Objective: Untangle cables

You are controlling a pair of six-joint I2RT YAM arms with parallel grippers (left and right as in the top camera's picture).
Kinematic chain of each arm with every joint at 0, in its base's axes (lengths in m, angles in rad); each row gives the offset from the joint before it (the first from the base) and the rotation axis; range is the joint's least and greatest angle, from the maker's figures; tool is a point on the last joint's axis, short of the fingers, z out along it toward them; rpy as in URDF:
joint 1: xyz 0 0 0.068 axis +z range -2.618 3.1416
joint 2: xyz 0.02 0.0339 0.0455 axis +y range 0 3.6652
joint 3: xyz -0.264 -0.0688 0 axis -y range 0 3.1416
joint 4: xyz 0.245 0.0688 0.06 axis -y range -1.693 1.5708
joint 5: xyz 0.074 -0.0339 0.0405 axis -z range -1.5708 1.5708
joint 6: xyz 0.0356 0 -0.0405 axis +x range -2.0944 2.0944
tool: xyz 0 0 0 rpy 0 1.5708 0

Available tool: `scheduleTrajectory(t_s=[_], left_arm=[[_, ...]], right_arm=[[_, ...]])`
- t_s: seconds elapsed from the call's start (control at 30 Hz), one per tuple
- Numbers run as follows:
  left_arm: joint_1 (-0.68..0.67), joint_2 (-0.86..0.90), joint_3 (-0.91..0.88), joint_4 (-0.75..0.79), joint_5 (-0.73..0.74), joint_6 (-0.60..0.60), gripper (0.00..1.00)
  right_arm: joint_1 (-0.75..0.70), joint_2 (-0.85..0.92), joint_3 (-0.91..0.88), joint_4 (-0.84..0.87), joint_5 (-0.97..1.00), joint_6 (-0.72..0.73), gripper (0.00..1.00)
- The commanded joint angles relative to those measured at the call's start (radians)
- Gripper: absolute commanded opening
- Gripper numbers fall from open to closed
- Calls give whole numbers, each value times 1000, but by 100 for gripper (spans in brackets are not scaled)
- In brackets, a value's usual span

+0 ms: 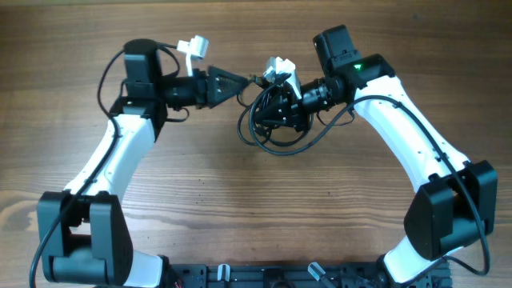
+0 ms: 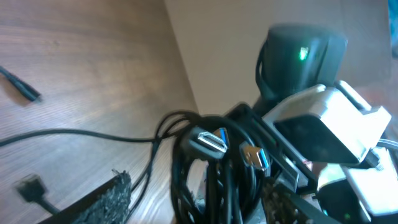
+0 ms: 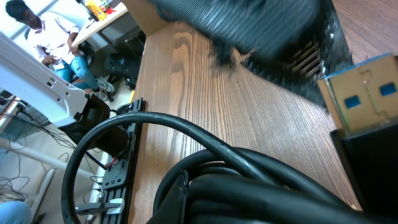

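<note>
The cables (image 1: 276, 128) are a bundle of thin black cords looped above the wooden table. My right gripper (image 1: 278, 108) is shut on the bundle; in the right wrist view the cords (image 3: 267, 186) fill its jaws, with a blue USB plug (image 3: 364, 99) beside them. My left gripper (image 1: 240, 82) is at the bundle's upper left. In the left wrist view its fingers (image 2: 193, 202) are wide apart, with the cables (image 2: 217, 174) and their USB plugs (image 2: 214, 140) between them. One thin cord (image 2: 68, 134) trails off to the left.
The wooden table (image 1: 256, 208) spreads all round. Two loose plug ends (image 2: 22, 90) (image 2: 34, 186) hang from the bundle above it. The table's far edge (image 2: 183, 68) is near. A black rail (image 1: 272, 276) runs along the front edge between the arm bases.
</note>
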Motion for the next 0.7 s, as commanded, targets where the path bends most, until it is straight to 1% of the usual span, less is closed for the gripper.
scheduleTrajectory(t_s=[0.0, 0.07, 0.1, 0.23, 0.27, 0.37, 0.43, 0.5, 0.6, 0.67], left_arm=[[-61, -3, 5, -84, -94, 82, 64], [-92, -3, 5, -140, -185, 103, 61], [-104, -3, 5, -147, -194, 113, 59], [-145, -3, 5, -148, -194, 118, 59], [-149, -3, 5, -149, -194, 135, 57], [-125, -4, 6, -147, -212, 134, 57], [-93, -4, 6, -138, -175, 131, 57], [-88, -4, 6, -133, -120, 135, 57], [-121, -3, 5, -134, -111, 135, 55], [-156, -3, 5, -134, -111, 166, 53]], right_arm=[[2, 2, 5, 11, -24, 9, 4], [2, 2, 5, 18, -24, 29, 4], [2, 2, 5, 22, -24, 37, 4], [2, 2, 5, 38, -24, 55, 4], [2, 2, 5, 40, -24, 63, 4], [2, 2, 5, 43, -9, 90, 4], [2, 2, 5, 43, 10, 106, 4], [2, 2, 5, 47, 10, 107, 4], [3, 2, 5, 72, 2, 139, 4], [3, 2, 5, 100, -5, 175, 4]])
